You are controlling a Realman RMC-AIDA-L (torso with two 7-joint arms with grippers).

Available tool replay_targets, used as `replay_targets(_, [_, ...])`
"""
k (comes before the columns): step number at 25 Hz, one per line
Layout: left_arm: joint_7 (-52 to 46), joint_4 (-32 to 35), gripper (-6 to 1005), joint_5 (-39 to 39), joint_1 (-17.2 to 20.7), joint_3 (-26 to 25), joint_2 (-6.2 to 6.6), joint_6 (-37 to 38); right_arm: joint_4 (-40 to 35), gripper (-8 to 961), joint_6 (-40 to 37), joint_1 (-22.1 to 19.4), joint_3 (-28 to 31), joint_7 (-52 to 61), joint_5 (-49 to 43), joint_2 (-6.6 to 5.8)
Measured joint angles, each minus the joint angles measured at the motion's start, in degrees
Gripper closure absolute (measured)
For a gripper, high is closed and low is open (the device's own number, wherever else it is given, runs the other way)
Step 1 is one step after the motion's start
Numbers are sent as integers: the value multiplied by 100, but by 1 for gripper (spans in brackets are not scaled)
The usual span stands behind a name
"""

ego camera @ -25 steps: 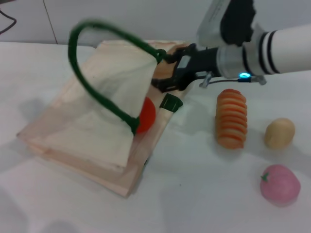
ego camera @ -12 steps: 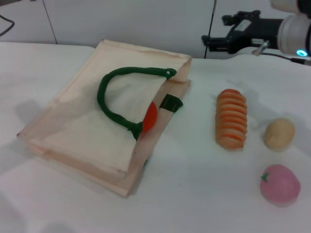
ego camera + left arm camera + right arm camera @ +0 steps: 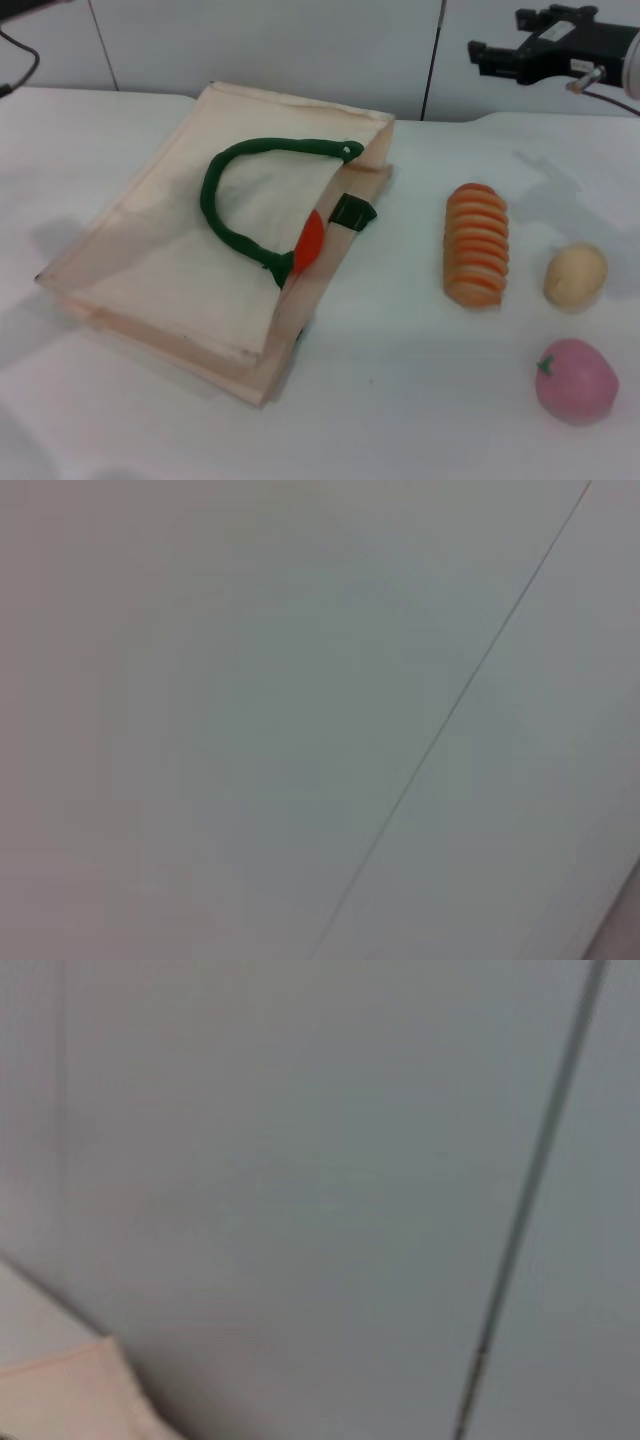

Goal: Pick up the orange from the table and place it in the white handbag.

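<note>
Judged as placing done, retreat in hand; orange (image 3: 309, 241) lodged inside the mouth of the white handbag (image 3: 180, 260), half hidden behind the green handle (image 3: 232, 190); bag lying flat on the desk (image 3: 400, 380); right gripper (image 3: 480, 52) raised at the far right, well apart from the bag, jaws not readable, cannot tell; left gripper out of sight. Next likely the left arm reaching in toward the bag; striped oblong (image 3: 477, 244), tan fruit (image 3: 575, 275) and pink fruit (image 3: 576, 380) beneath; open room above.
</note>
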Motion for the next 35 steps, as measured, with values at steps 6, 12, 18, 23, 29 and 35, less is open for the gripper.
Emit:
replay_targets(6, [1176, 241, 312, -582, 211, -6, -305, -506, 82, 172, -286, -442, 10, -1339, 1678, 14])
replay_targets(12, [2245, 482, 314, -1068, 479, -15, -528, -932, 728, 173, -94, -712, 50, -3243, 3877, 13])
replay_targets(18, [3705, 1401, 316, -1552, 730, -40, -552, -1572, 1908, 174, 1052, -780, 498, -5302, 5643, 19])
replay_targets(23, [4915, 2104, 317, -2105, 946, -59, -560, -1972, 3091, 174, 2184, -740, 600, -7117, 7078, 21])
replay_targets(29, [6547, 3054, 317, -3052, 1293, -58, -561, -2155, 3580, 176, 2362, -729, 604, -7446, 7595, 22])
replay_targets(35, [8172, 4016, 317, -4060, 1577, -54, -566, -2280, 3763, 177, 2364, -765, 628, -7451, 7964, 16])
